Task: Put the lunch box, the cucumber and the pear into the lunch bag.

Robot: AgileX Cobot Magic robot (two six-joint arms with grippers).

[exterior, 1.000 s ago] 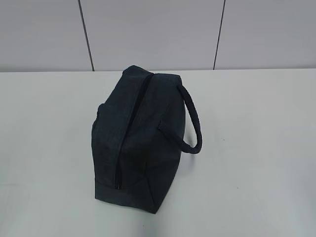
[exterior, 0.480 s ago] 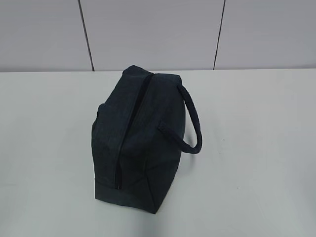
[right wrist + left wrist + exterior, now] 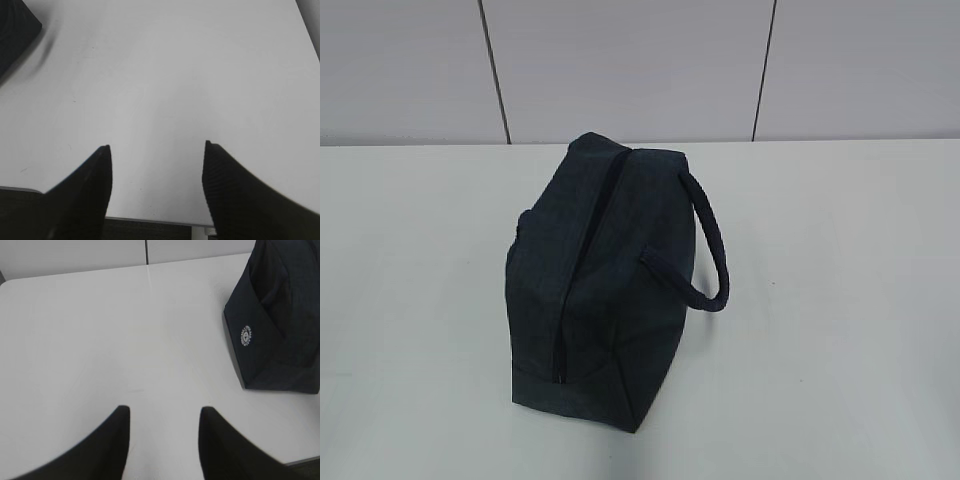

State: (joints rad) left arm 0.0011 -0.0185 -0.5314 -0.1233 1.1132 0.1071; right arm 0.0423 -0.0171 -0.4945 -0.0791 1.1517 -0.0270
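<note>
Lunch bag (image 3: 600,285) stands on the white worktop (image 3: 840,300), slightly left of centre, zipper (image 3: 588,255) along its top drawn closed, loop handle (image 3: 708,245) on its right side. Left tool (image 3: 164,412): jaws apart, empty, over bare worktop beside the bag. Right tool (image 3: 157,150): jaws wider apart, empty, bag corner at far left

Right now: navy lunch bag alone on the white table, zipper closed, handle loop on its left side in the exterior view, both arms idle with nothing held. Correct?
One thing is off: the handle loop sits on the right side of the lunch bag in the exterior view, not the left. The rest holds: zipper closed, white table otherwise bare, neither arm holding anything.
</note>
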